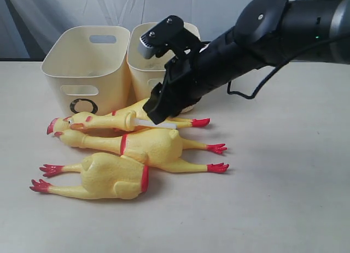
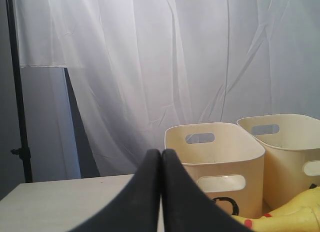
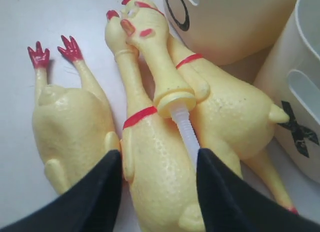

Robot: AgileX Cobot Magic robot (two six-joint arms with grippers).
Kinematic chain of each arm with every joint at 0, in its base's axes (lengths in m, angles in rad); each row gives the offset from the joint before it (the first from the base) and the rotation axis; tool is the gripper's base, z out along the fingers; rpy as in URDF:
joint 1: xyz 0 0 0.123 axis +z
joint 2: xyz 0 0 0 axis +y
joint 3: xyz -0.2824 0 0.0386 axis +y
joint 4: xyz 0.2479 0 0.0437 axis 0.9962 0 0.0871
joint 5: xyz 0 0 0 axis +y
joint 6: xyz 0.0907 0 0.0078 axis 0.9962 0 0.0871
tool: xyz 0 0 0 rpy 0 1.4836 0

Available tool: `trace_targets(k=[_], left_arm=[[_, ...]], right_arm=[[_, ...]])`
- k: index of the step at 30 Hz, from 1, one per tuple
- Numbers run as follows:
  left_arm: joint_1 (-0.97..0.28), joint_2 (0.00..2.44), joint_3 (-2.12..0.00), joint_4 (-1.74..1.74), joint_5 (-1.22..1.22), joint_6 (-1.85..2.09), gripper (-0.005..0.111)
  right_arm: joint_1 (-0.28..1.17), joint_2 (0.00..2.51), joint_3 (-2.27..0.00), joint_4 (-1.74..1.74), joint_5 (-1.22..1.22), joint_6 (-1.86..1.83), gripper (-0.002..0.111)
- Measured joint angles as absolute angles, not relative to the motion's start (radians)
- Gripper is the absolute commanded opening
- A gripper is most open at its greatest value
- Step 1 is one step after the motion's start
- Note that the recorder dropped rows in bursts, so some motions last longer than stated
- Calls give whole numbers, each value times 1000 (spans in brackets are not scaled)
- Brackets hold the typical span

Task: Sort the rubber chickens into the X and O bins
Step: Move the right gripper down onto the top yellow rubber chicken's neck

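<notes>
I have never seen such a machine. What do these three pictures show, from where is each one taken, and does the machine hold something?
This is a robot with two arms, each ending in a two-fingered hand. One picture comes from a camera looking at the whole table; the other two come from cameras on the wrists. On the table lie three yellow rubber chickens beside two cream tubs, the O bin and the X bin. The right hand is open, over the middle chicken, and holds nothing. The left hand is shut and empty.
</notes>
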State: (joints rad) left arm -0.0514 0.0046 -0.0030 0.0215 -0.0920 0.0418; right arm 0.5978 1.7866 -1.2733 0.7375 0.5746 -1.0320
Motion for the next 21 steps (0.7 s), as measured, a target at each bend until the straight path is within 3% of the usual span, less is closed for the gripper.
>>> trace_targets(k=[21], left_arm=[[-51,5,-3,22,-88,42,0]], right_arm=[[677,2012,-1353,505,381,-1040,46]])
